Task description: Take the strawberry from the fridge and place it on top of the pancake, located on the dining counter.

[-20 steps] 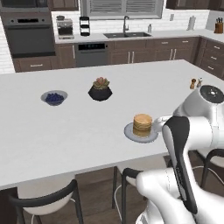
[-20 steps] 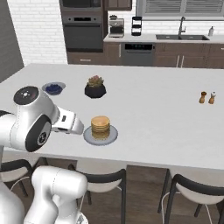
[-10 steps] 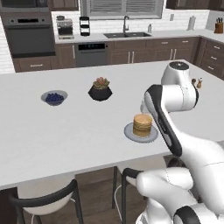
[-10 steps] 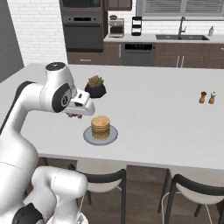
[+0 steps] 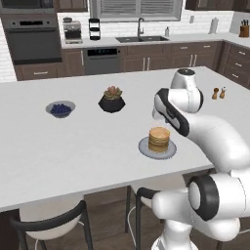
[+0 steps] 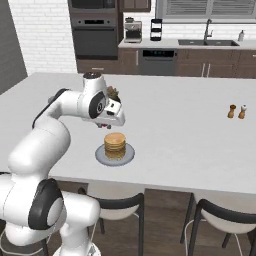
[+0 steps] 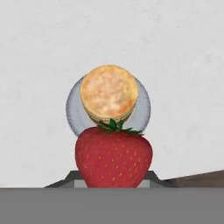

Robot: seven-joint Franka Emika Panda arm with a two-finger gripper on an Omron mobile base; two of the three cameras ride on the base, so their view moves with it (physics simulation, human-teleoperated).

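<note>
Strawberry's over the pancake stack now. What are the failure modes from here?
1. The strawberry is held above the pancake with a gap beneath; released from here it may bounce or roll onto the plate or the dining counter.
2. It sits toward the stack's near edge in the hand view, so it might land off-centre.
3. The stack's top is small, so the pincer has little margin.

The light is bright and even. The white dining counter has no glare. Shadows are soft. Everything looks slightly blurry.
</note>
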